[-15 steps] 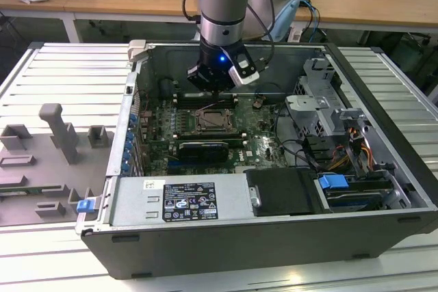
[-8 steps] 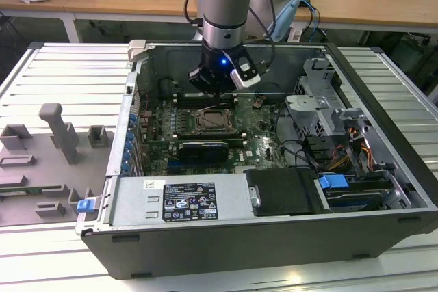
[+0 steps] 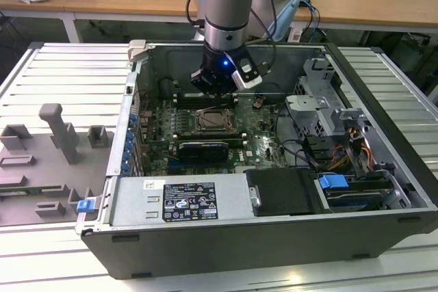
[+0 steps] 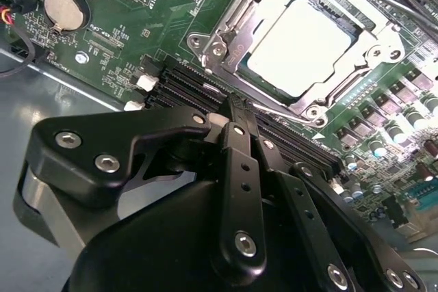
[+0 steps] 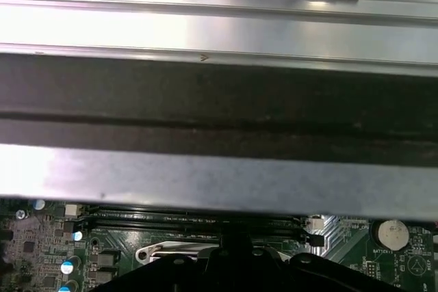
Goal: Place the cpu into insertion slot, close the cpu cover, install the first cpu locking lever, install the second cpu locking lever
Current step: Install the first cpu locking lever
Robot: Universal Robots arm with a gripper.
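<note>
Cpu (image 4: 301, 46) sits seated in insertion slot (image 4: 236, 49), upper right of the second wrist view, cpu cover (image 4: 373, 49) down around it. Tool (image 4: 236, 111) hovers just beside, fingers together, empty, likely near the levers.

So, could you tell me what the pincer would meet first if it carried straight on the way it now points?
Probably the long black memory slots just ahead of the pincer, beside the cpu cover closed over the cpu; depth is unclear.
</note>
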